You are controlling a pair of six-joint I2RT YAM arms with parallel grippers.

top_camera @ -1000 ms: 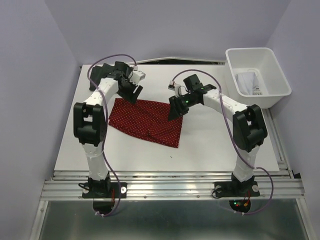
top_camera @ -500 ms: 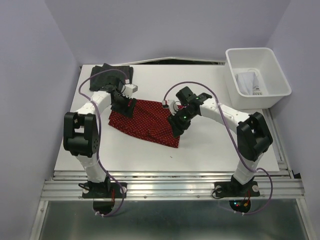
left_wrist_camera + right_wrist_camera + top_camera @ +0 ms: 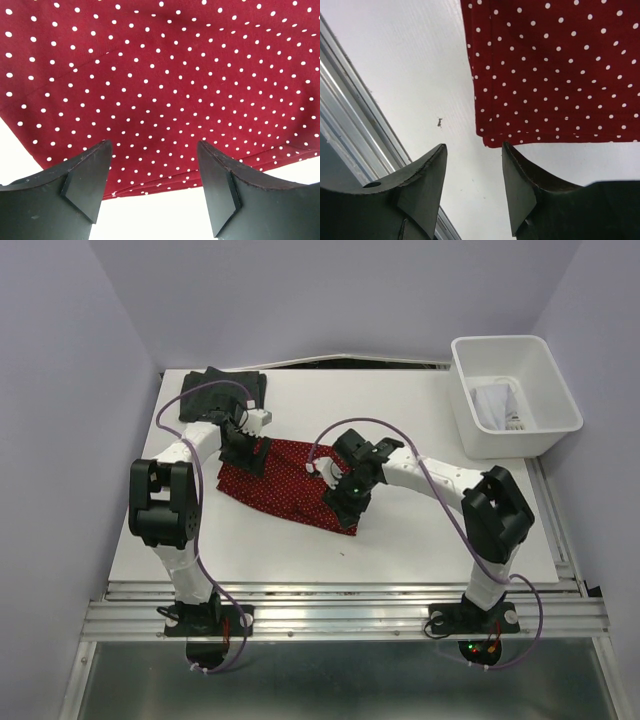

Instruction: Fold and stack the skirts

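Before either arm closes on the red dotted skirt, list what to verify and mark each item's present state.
1. Left gripper open and empty: ok.
2. Right gripper open and empty: ok.
3. Left gripper over an edge of the red skirt: ok, the edge runs between its fingers in the wrist view.
4. Right gripper lined up on a skirt corner: ok, the corner lies just ahead of its fingers.
5. Fingers low enough to pinch the cloth: cannot tell.
6. Dark skirt out of the way: ok, it lies at the far left corner of the table.
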